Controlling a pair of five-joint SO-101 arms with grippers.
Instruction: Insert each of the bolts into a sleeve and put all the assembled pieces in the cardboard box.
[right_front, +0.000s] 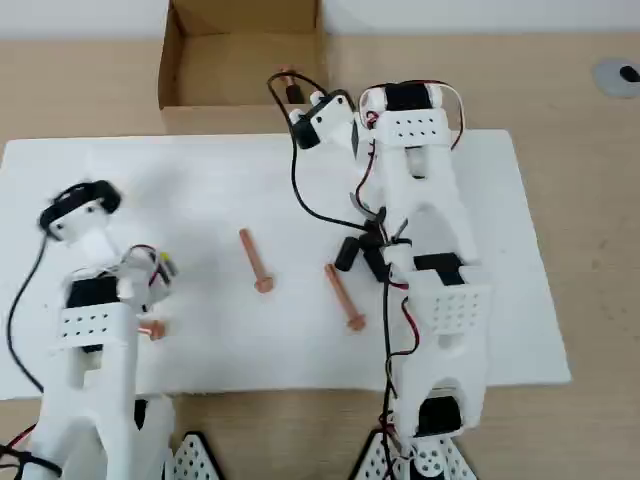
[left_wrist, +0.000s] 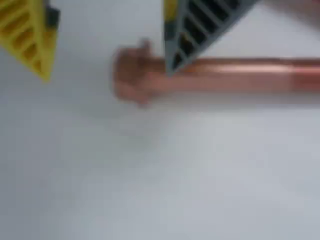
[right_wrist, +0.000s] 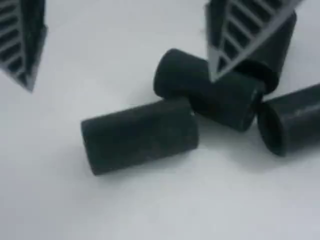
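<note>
My left gripper (left_wrist: 107, 74) is open just above the white mat, with a copper bolt (left_wrist: 225, 75) lying across under one finger and its head between the fingertips. From above, that bolt's head (right_front: 152, 328) pokes out beside the left arm. Two more bolts (right_front: 257, 262) (right_front: 344, 297) lie mid-mat. My right gripper (right_wrist: 122, 85) is open over several black sleeves (right_wrist: 140, 135) lying on their sides in a cluster (right_front: 358, 252). The cardboard box (right_front: 240, 95) stands at the back, and what looks like a bolt in a sleeve (right_front: 289, 84) lies inside it.
The white mat (right_front: 200, 190) covers most of the wooden table. The right arm (right_front: 430, 200) stretches over the mat's right side, with a black cable looping near the box's front corner. Open mat lies between the two arms.
</note>
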